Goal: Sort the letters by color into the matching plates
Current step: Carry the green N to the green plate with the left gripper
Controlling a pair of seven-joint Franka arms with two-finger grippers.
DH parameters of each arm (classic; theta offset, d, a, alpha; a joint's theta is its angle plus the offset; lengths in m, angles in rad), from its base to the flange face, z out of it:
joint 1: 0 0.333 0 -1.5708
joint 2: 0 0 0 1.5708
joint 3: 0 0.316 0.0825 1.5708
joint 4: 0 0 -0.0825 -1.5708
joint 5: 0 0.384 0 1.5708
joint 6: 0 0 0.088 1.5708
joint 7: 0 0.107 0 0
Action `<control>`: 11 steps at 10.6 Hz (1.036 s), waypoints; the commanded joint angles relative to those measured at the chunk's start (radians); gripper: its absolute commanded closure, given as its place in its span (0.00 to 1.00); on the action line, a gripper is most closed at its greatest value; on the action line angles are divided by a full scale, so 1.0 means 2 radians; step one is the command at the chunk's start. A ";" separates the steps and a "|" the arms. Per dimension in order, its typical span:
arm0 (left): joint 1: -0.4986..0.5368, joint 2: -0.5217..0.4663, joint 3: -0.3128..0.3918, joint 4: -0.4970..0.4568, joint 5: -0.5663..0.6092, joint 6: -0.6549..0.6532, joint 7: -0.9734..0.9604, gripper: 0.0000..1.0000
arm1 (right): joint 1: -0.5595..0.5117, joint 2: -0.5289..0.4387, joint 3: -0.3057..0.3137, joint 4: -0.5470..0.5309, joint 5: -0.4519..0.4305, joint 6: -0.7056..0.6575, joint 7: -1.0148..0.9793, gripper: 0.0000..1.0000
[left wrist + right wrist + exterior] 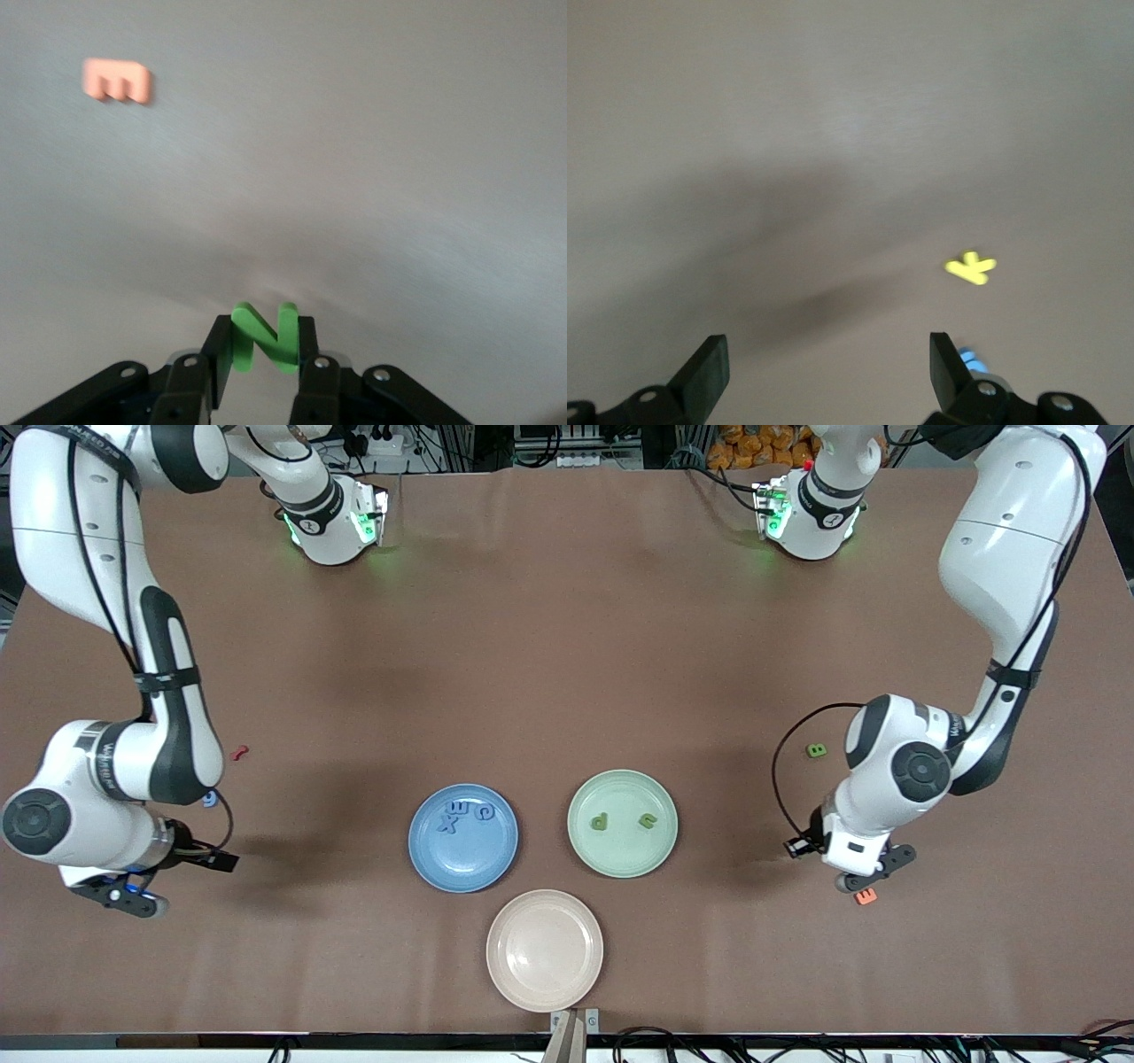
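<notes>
The blue plate [462, 864] holds three blue letters [460, 810]. The mint green plate [622, 859], beside it toward the left arm's end, holds two green letters [600, 821]. My left gripper [866, 871] is low over the table at the left arm's end, shut on a green letter N [263, 336] held upright between its fingers [216, 350]. Another green letter [816, 750] lies on the table farther from the front camera. My right gripper [124, 893] is open and empty [828, 350], low over the right arm's end. A blue letter [209, 799] peeks from under the right arm.
A beige-pink plate [544, 979] lies nearest the front camera. An orange letter [866, 896] lies by the left gripper and shows in its wrist view [117, 80]. A red letter [237, 753] lies near the right arm. A yellow letter K [970, 266] lies near the right gripper.
</notes>
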 commanded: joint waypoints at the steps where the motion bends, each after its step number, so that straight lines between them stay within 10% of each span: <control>1: -0.044 -0.001 -0.003 0.006 -0.013 -0.004 -0.055 1.00 | -0.037 -0.004 0.006 -0.006 -0.007 0.005 0.011 0.00; 11: -0.101 0.002 -0.049 0.024 -0.043 0.003 -0.145 1.00 | -0.066 -0.033 0.009 -0.090 -0.005 0.000 -0.013 0.01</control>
